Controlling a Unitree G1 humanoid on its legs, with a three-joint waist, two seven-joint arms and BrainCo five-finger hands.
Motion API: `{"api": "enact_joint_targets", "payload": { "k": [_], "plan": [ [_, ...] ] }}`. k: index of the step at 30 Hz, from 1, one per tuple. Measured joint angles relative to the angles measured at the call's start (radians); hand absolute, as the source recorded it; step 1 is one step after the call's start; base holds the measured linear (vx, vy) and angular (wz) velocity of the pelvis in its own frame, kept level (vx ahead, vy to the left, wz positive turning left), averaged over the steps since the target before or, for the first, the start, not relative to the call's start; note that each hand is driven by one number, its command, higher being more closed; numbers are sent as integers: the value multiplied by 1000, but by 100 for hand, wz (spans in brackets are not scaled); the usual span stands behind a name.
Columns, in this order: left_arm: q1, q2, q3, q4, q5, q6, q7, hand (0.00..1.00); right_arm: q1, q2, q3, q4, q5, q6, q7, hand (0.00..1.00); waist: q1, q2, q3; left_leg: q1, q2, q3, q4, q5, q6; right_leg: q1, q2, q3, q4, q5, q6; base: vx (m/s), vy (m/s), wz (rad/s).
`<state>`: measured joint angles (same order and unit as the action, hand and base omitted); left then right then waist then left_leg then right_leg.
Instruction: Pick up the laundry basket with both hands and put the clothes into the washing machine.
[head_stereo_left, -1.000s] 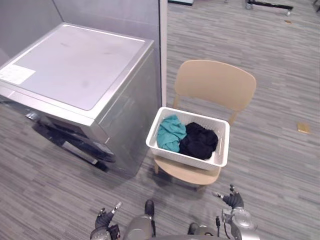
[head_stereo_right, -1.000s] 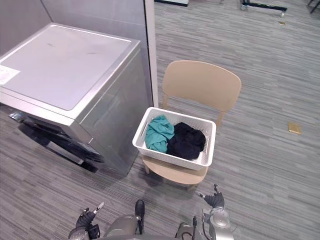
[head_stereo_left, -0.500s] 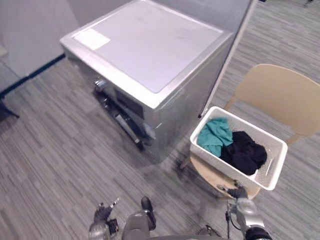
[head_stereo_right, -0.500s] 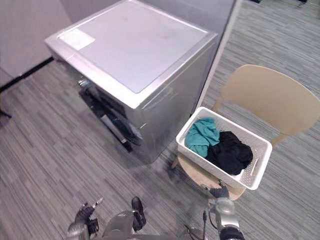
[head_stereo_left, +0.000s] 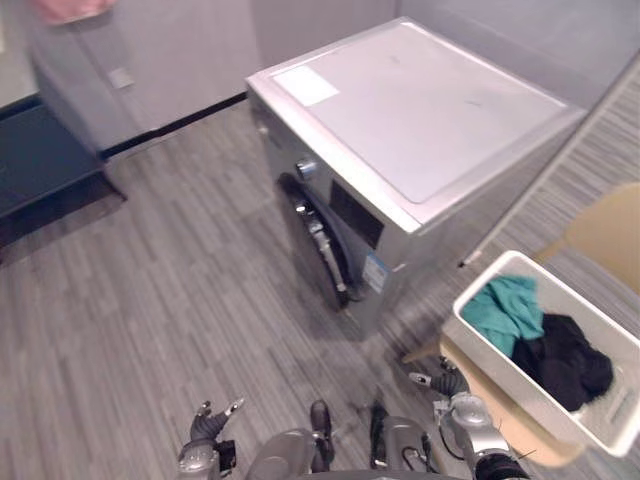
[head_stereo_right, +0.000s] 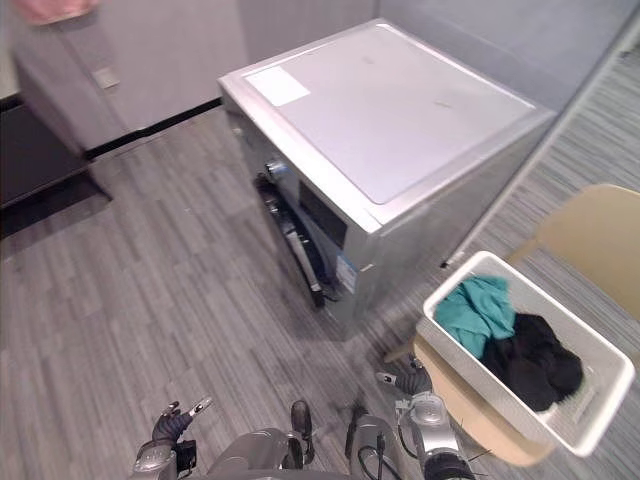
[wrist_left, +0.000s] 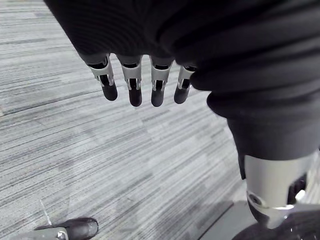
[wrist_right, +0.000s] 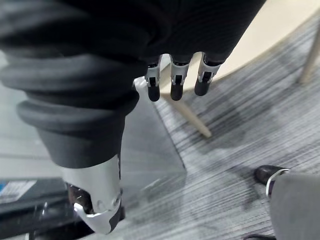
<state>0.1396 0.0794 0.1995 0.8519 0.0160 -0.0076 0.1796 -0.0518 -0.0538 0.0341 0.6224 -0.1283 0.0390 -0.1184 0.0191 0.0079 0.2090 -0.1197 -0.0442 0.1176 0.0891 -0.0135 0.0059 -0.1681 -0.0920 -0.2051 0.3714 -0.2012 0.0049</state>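
Left eye view gives you the washing machine as your anchor, its round door on the front face. The white laundry basket sits on a tan chair just beside the machine, on the robot's right of it. Inside it, a teal garment lies on the side nearer the machine and a black garment on the far side.

Your right hand hangs low off the machine's front corner, near the basket's closest corner but apart from it. In the right wrist view its fingers are straight and hold nothing, with the chair seat past them.

Your left hand is out over the grey floor in front of the machine, well apart from the basket. In the left wrist view its fingers are straight and empty too.
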Motion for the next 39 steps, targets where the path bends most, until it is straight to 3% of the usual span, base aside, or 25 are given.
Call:
{"api": "enact_joint_targets", "payload": {
  "k": [3,7,10,14,16,19,23,27,33,39],
  "plan": [
    [-1,-3,0,0,0,0,-2,0,-28,23,64,-52,3,-19,33,0,24,1,1,22,8,-22,-25,10,-11,44,18,-14,-55,8,-8,179,-97,21],
    [-1,-11,0,0,0,-1,-1,0,-104,42,123,-59,15,-33,36,0,32,6,3,28,8,-33,-42,26,-30,62,21,-24,-84,9,-9,96,-61,9],
    [-4,-38,-1,-1,-1,-1,1,0,-166,47,123,-59,25,-33,26,0,52,29,16,22,8,-41,-55,41,-28,61,21,-41,-91,10,-12,22,-45,16],
    [-5,-51,-14,-30,-7,-2,22,0,-268,27,107,-119,50,-33,-16,0,57,70,40,-47,8,-77,-54,71,-36,-11,15,-73,-57,10,-14,-50,-32,27],
    [-6,-60,-24,-52,-12,-4,27,0,-314,14,49,-147,58,-33,-51,0,77,86,52,-80,7,-87,-56,82,-42,-53,7,-85,-26,4,-25,-122,-26,18],
    [-15,-60,-40,-77,-27,-10,44,0,-371,-33,-1,-175,60,-31,-102,0,78,90,68,-128,7,-63,-58,68,-36,-120,-18,-114,36,-10,-43,-156,-2,28],
    [-53,-59,-45,-101,-47,-23,45,0,-462,-82,-28,-174,81,-31,-156,0,77,98,115,-165,4,-7,-98,98,-36,-191,-50,-125,95,-22,-32,-168,27,27],
    [-58,-24,-86,-116,-56,-41,46,0,-631,-158,-15,-63,124,-32,-160,0,81,106,156,-214,0,-16,-138,171,-22,-260,-51,-125,109,-10,-29,-116,28,11],
    [-130,10,-158,-119,-79,-47,44,0,-765,-247,53,70,201,-39,-131,0,100,124,182,-284,-7,-58,-148,218,-3,-329,-52,-137,129,0,-30,-55,-35,11],
    [-236,30,-225,-136,-114,-58,45,0,-867,-226,65,112,285,-47,-149,0,108,141,190,-340,-8,-200,-158,240,-39,-366,-49,-208,136,-9,-37,-87,-89,24]
  ]
}}
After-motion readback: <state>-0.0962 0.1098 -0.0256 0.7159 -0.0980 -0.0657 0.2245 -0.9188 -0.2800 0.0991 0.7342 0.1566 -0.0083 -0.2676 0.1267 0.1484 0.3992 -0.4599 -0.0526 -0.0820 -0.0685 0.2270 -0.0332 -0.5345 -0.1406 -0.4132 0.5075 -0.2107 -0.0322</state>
